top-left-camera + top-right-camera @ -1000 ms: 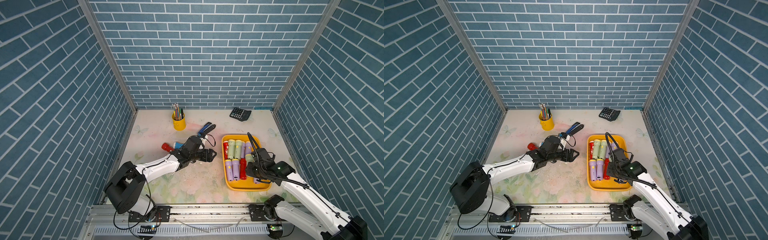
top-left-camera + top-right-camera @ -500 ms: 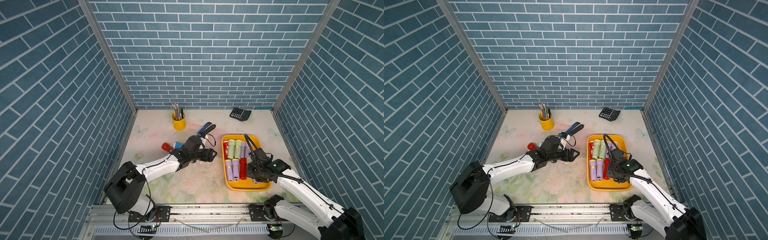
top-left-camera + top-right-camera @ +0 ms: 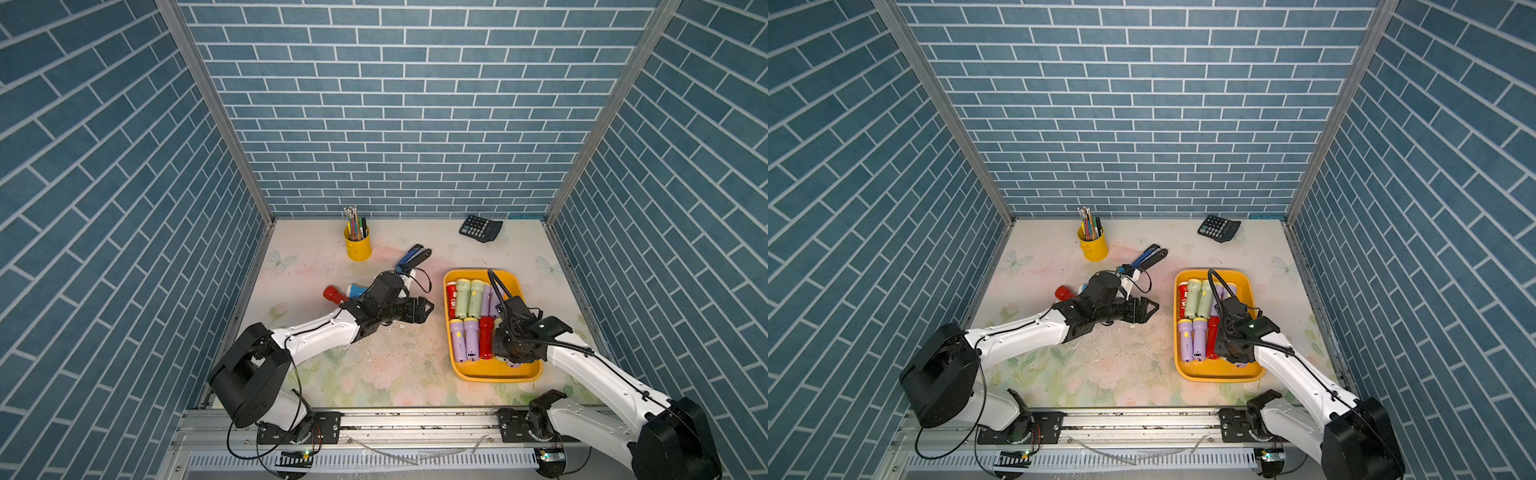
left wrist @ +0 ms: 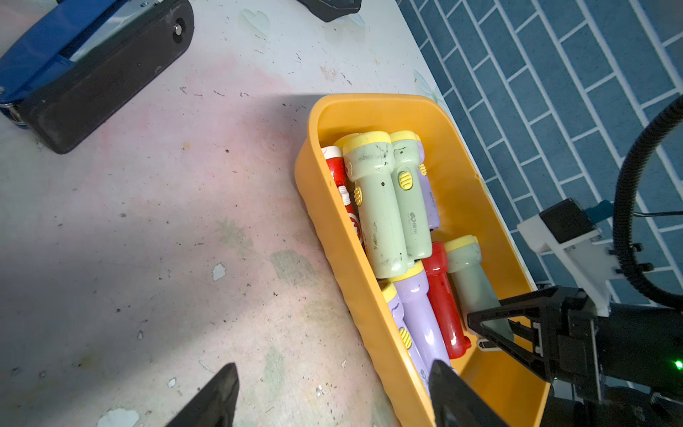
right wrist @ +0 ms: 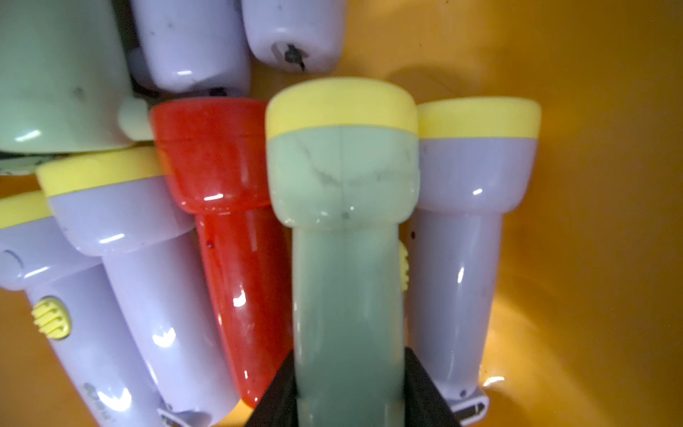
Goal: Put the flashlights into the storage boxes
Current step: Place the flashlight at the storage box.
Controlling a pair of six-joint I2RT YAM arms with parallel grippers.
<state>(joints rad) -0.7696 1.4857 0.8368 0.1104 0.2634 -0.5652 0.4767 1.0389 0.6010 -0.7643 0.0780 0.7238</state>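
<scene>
The yellow storage box (image 3: pixel 498 376) (image 3: pixel 1221 376) lies at the right and holds several flashlights, lilac (image 3: pixel 463 345), pale green (image 3: pixel 467 297) and red (image 3: pixel 485 336). My right gripper (image 3: pixel 503 343) (image 5: pixel 349 388) is down inside it, shut on the handle of a pale green flashlight (image 5: pixel 343 177) (image 4: pixel 476 288) that lies between a red and a lilac one. My left gripper (image 3: pixel 428 309) (image 4: pixel 332 369) hangs open and empty over the table just left of the box. A red flashlight (image 3: pixel 332 294) and a blue flashlight (image 3: pixel 357 289) lie on the table behind the left arm.
A blue-and-black stapler (image 3: pixel 411 257) (image 4: pixel 92 74) lies just behind the left wrist. A yellow pen cup (image 3: pixel 357 245) stands at the back, and a black calculator (image 3: pixel 480 227) lies at the back right. Brick-patterned walls close in three sides.
My right gripper has shifted slightly left and lower in the box, with the green flashlight still in it. The left arm has not moved.
</scene>
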